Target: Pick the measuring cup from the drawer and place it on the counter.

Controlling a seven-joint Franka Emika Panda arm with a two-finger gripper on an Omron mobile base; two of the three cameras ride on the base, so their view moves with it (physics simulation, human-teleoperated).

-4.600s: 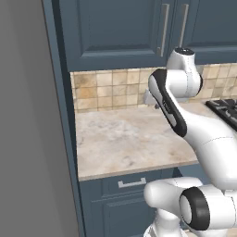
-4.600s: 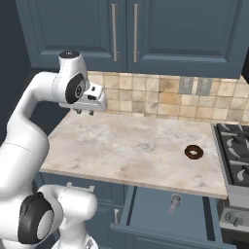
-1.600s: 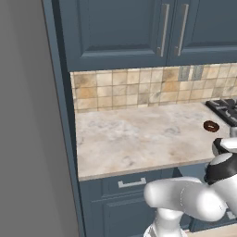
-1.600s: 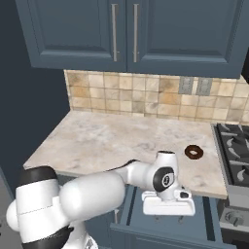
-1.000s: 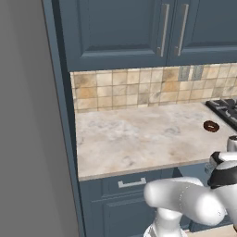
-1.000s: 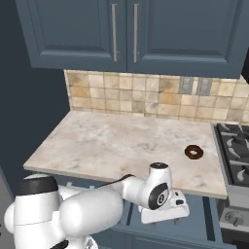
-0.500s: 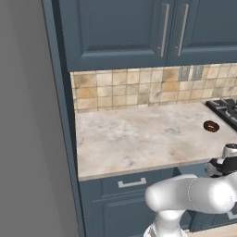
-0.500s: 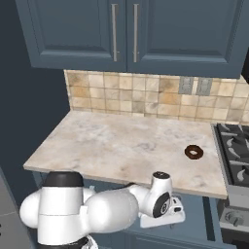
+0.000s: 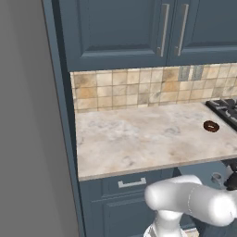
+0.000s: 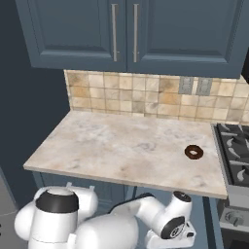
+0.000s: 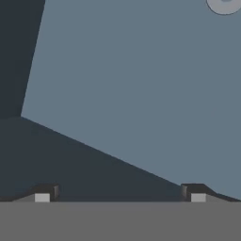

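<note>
Left base view: the counter (image 9: pixel 139 139) fills the middle of the frame with a doughnut (image 9: pixel 211 126) at its right edge, and the arm (image 9: pixel 194 203) is bent low at the lower right, under the counter's front lip.

Right base view: same doughnut (image 10: pixel 194 152) at right of centre next to the stove (image 10: pixel 236 155), arm (image 10: pixel 165 223) tucked below the counter (image 10: pixel 121 146) at the bottom, so that overhang is what I'd watch on the way up.

Hand view: gripper (image 11: pixel 120 193) fingers sit wide apart with nothing between them over the flat drawer floor (image 11: pixel 141 84), and a pale round bit at the top right (image 11: pixel 224 4) may be the measuring cup, can't tell — I'd guess it's light, stiff, slippery metal, best pinched across the flat handle.
</note>
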